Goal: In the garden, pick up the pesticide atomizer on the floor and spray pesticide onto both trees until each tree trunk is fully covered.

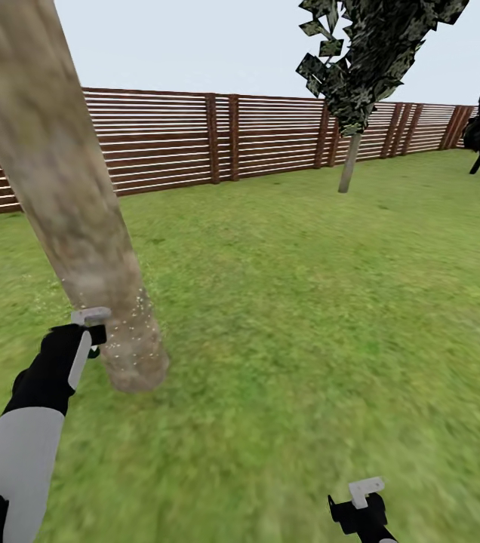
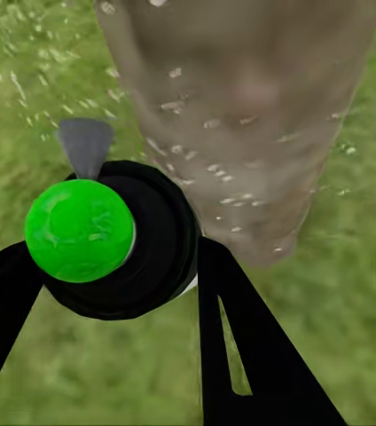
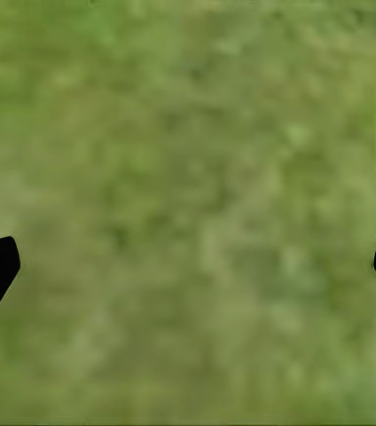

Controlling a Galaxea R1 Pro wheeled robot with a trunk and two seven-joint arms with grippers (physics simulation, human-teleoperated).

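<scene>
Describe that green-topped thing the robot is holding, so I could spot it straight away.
Start at the thick, mottled beige tree trunk rising from the lawn near the brown slatted wooden fence. Beside its base, the left gripper clamps a round black atomizer between two black fingers. Its bright green ball cap and grey nozzle, aimed at the white-speckled bark, set it apart.

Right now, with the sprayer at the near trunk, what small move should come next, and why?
Probably raise the left gripper with the sprayer a little: the white specks sit low on the trunk, and the bark above looks bare.
</scene>
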